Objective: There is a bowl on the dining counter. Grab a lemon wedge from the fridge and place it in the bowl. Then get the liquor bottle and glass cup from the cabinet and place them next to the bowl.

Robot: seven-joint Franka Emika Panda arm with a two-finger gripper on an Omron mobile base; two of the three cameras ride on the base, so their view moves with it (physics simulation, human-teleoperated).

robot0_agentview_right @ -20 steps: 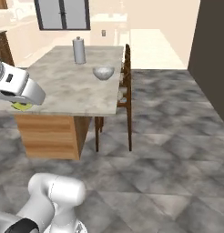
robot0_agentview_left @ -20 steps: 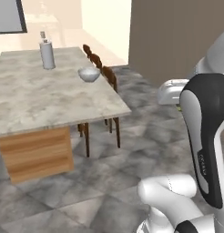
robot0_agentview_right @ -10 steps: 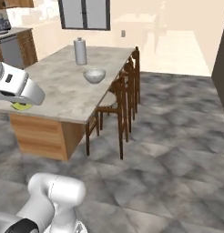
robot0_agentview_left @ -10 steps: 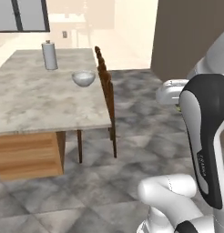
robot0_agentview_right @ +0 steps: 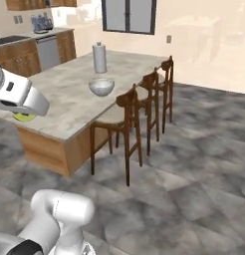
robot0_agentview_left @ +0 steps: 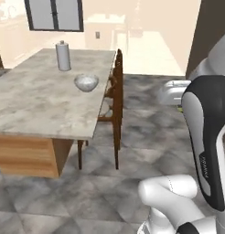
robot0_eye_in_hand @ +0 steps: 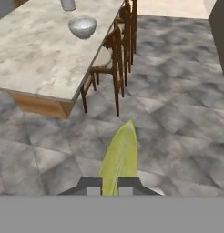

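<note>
You are in the carrying leg of the first step: the lemon wedge [robot0_eye_in_hand: 119,157] is already in hand and needs to reach the bowl [robot0_agentview_left: 86,82] on the worktop [robot0_agentview_left: 36,103]. The pincer [robot0_eye_in_hand: 110,185] is clamped on the wedge, its two dark tips pinching the wedge's near end while the yellow-green slice juts forward over the grey tiled floor [robot0_eye_in_hand: 177,118]. In the right base view you can see a yellow sliver [robot0_agentview_right: 24,117] peeking from under the white hand.

The bowl sits near the stool-side edge of the worktop, close to a tall grey canister [robot0_agentview_left: 63,55] and apart from it. A row of wooden stools [robot0_agentview_right: 134,119] lines that edge. The liquor bottle and glass cup are yet to be fetched, so most of the task lies ahead.

The arm is tucked in close to the base, with the hand held out front and tilted downward, well short of the worktop. Your next move calls for bringing the base closer to the worktop, then reaching out over the stools so the wedge hangs above the bowl before you let go. Watch the stool backs as you extend.
</note>
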